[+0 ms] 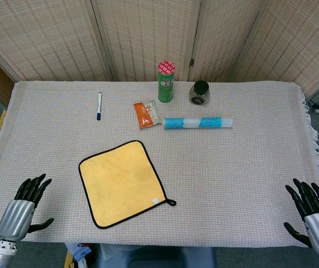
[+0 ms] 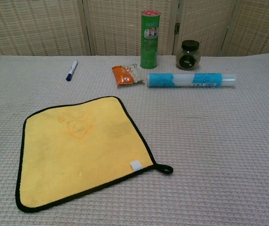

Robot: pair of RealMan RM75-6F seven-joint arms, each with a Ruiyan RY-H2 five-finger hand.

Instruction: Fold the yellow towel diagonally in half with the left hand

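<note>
The yellow towel (image 1: pixel 124 181) with a black hem lies flat and unfolded on the table, left of centre; the chest view shows the yellow towel (image 2: pixel 80 148) with a white tag and a black loop at its near right corner. My left hand (image 1: pixel 24 209) hovers over the table's front left edge, fingers spread, holding nothing, well left of the towel. At the front right edge my right hand (image 1: pixel 314 211) is likewise spread and empty. Neither hand appears in the chest view.
At the back stand a green canister (image 1: pixel 166 81) and a dark-lidded jar (image 1: pixel 199 92). An orange snack packet (image 1: pixel 146 114), a blue-and-white roll (image 1: pixel 198 123) and a blue marker (image 1: pixel 99 106) lie beyond the towel. A woven cloth (image 1: pixel 248 178) covers the table.
</note>
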